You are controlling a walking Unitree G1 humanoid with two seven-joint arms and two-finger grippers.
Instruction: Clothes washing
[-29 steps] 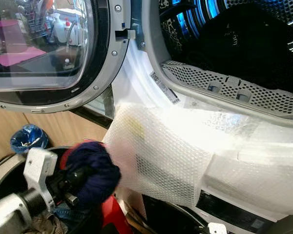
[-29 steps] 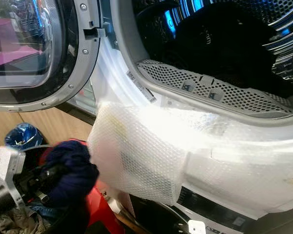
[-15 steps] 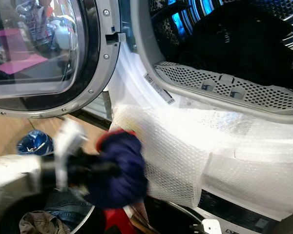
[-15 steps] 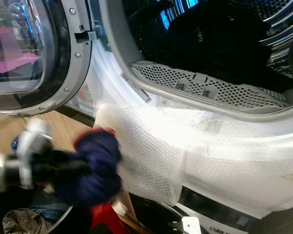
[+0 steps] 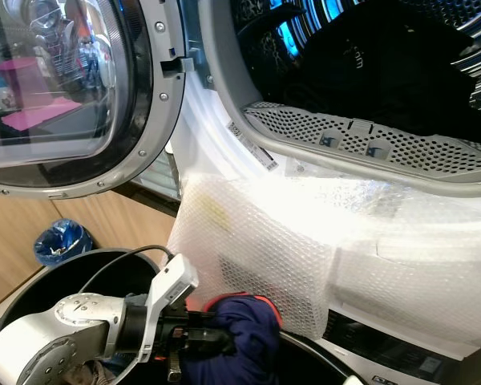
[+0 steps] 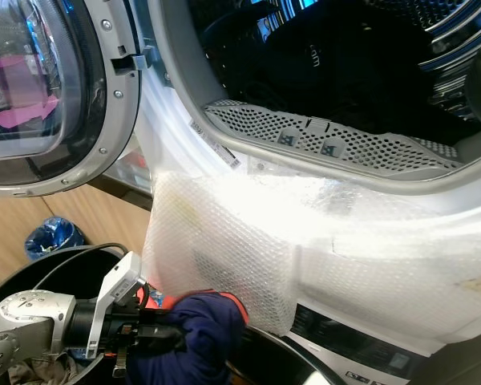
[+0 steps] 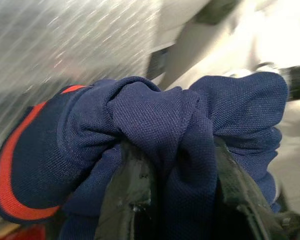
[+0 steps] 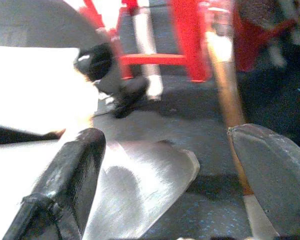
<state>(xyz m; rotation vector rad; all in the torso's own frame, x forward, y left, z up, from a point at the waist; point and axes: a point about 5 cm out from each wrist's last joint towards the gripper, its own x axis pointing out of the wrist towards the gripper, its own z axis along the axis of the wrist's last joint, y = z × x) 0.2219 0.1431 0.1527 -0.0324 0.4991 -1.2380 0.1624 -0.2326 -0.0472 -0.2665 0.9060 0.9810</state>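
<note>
the left gripper [image 7: 172, 200] pinches the navy garment [image 5: 244, 337] firmly and should lift it clear of the bubble wrap [image 5: 256, 249] into the drum [image 5: 385, 64].

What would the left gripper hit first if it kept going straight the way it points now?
Most likely the bubble wrap sheet draped over the washing machine's white front: the left gripper, shut on the bunched navy garment with red trim, points toward it. Depth is unclear.

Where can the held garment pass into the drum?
Left tool grips the navy red-trimmed garment low, beside the bubble wrap. Free gap: upper left of the drum opening. Dark laundry crowds the middle and right.
</note>
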